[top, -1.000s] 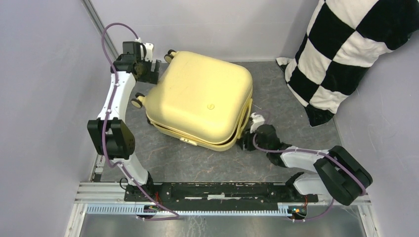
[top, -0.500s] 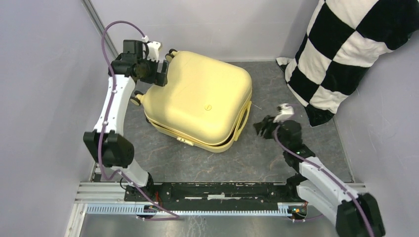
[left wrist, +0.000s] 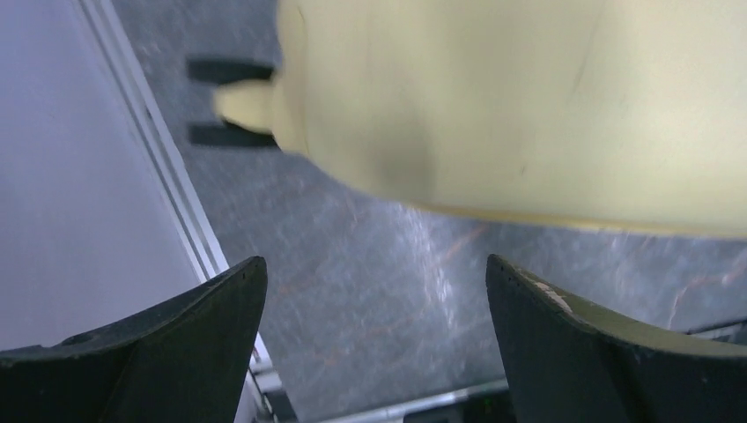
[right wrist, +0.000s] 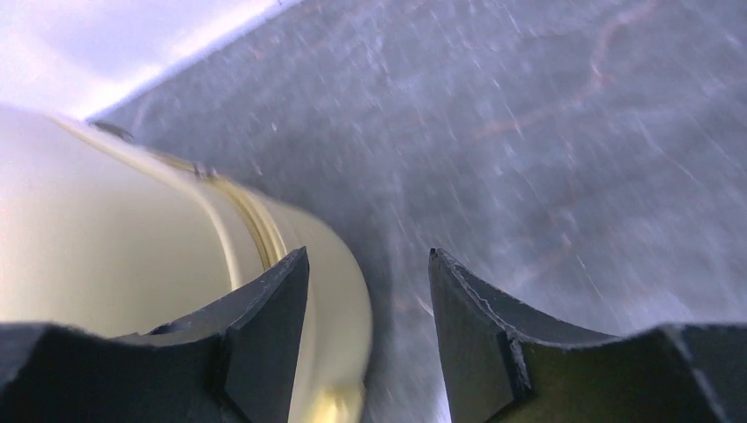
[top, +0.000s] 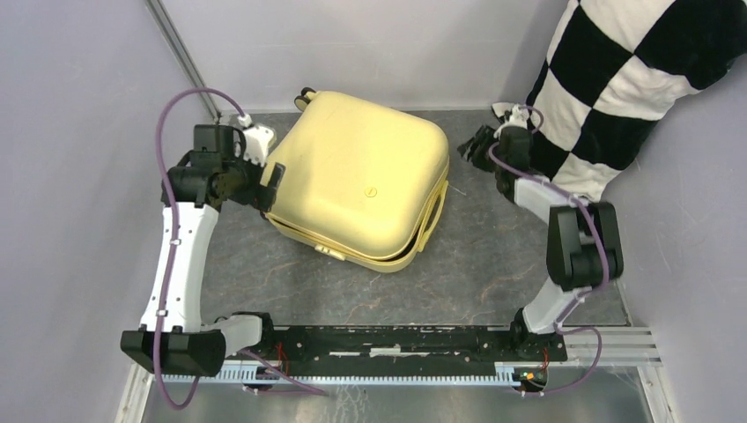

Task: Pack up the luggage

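Right pincer, open, has swung upper right toward the pillow, probably the next cargo; left pincer, open, sits beside the closed luggage.

No text is legible; the luggage bears only an unreadable round emblem.

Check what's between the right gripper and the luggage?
Nothing: only bare grey table between the right gripper and the luggage, clearest in the top external view.
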`<state>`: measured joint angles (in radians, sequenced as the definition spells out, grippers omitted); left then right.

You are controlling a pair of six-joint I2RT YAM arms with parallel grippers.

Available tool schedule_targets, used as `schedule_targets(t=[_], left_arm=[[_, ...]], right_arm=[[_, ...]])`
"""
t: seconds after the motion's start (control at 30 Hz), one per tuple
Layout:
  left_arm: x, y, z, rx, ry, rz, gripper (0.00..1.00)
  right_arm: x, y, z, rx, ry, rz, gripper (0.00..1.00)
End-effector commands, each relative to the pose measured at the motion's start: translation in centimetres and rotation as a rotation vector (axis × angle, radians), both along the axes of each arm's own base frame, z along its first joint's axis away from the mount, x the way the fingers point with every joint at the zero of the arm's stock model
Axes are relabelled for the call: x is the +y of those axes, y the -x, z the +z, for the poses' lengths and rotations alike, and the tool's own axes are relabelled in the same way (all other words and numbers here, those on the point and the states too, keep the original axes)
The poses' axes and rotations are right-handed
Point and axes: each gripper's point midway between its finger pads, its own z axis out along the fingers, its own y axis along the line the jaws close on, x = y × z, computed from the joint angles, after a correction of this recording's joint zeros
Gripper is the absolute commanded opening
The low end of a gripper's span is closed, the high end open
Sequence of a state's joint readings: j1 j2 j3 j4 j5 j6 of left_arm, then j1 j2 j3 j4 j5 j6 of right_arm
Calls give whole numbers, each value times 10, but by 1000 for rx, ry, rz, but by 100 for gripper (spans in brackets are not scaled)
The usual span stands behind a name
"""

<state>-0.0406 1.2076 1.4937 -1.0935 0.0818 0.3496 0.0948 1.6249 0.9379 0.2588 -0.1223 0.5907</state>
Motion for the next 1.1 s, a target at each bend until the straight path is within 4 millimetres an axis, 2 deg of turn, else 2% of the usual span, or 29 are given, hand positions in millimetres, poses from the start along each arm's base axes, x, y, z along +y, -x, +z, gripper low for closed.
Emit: schedule_targets(t=[0.0,0.1,0.17,0.2,0.27,0.33,0.43,0.57,0.63,0.73,0.87,0.9,1.07], left_arm=[[21,47,-50,187,-139,-50,100],[33,67,-67,218,-203,-36,100],[39,77,-80,243,-229,-21,100],[41,77,-83,235,-235,-4,100],[44,78,-101,241,-244,29,100],[49,70,-120,223,-251,71,100],[47,47,-143,158,-225,110,100],[43,11,-159,76,-193,145,100],[47,-3,-165,56,-194,198,100],[63,-24,-159,-17,-226,326,100],[55,-39,-168,-32,-175,323,100],[54,-43,-172,-28,-167,321,100],[50,-68,-183,20,-150,332,100]], right_arm=[[24,-60,31,-59,-142,40,59],[29,-96,40,-67,-147,48,59],[32,-113,38,-59,-156,53,59],[35,-122,38,-60,-166,64,58],[49,-134,34,-64,-212,104,58],[61,-145,26,-59,-260,137,58],[80,-152,9,-45,-368,183,56],[113,-152,-2,-50,-421,279,54],[131,-144,-5,-56,-402,332,53],[151,-121,-10,-46,-365,389,47],[162,-58,1,-140,-384,429,45],[162,-44,12,-192,-396,435,44],[164,50,14,-275,-405,472,43]])
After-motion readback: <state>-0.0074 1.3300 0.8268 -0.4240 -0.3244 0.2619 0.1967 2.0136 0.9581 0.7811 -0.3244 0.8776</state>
